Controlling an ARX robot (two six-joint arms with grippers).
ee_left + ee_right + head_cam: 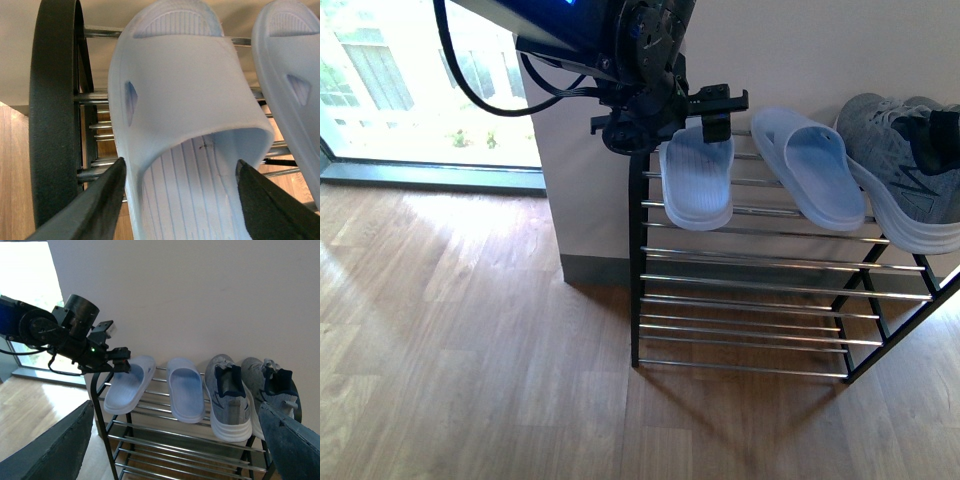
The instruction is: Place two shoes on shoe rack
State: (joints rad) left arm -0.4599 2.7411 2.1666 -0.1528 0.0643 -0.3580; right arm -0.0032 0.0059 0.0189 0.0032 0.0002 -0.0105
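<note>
Sneakers (247, 397) racked (clear of fingers (52, 450))

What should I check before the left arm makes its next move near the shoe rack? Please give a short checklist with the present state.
1. Both grey sneakers on the top tier of the shoe rack: ok.
2. Left pincer open: ok, fingers spread on both sides of the left slipper.
3. Left pincer free of the slipper: cannot tell, the gap looks very small.
4. Both slippers resting on the bars: ok.
5. Right pincer empty and open: ok.
</note>
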